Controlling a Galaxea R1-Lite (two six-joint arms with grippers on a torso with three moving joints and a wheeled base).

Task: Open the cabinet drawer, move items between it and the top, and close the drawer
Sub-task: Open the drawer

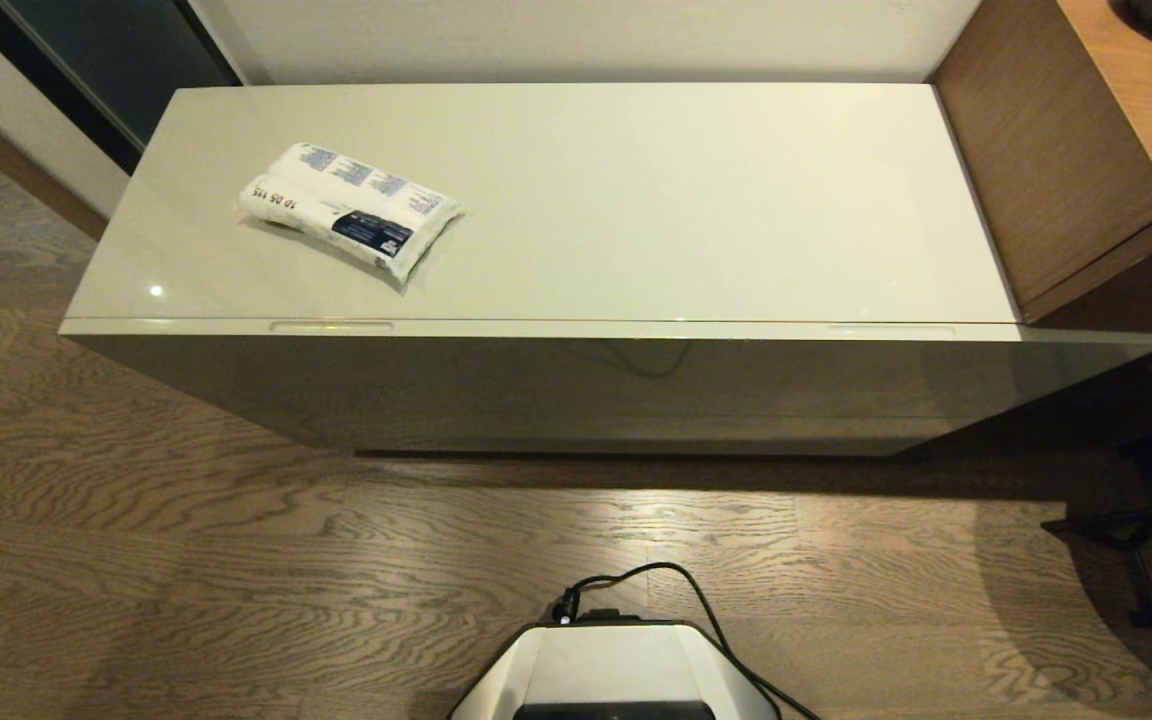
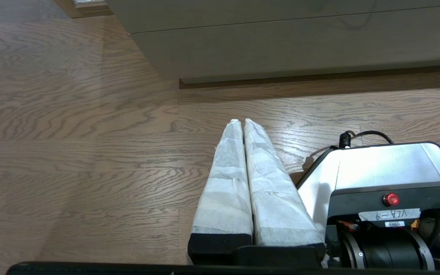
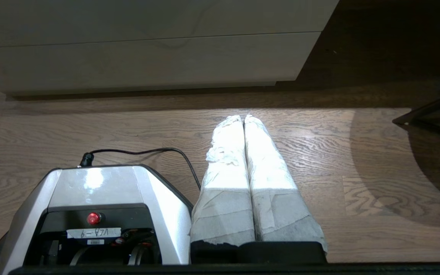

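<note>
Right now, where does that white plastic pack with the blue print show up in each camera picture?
Head view: the white plastic pack lies flat on the left part of the cream cabinet top.
Left wrist view: not in it.
Right wrist view: not in it.
Shared landmark: the cabinet front, seen in all three views.

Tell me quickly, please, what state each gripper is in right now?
Left gripper: shut, holding nothing, parked low over the floor beside the base.
Right gripper: shut, holding nothing, parked likewise.
</note>
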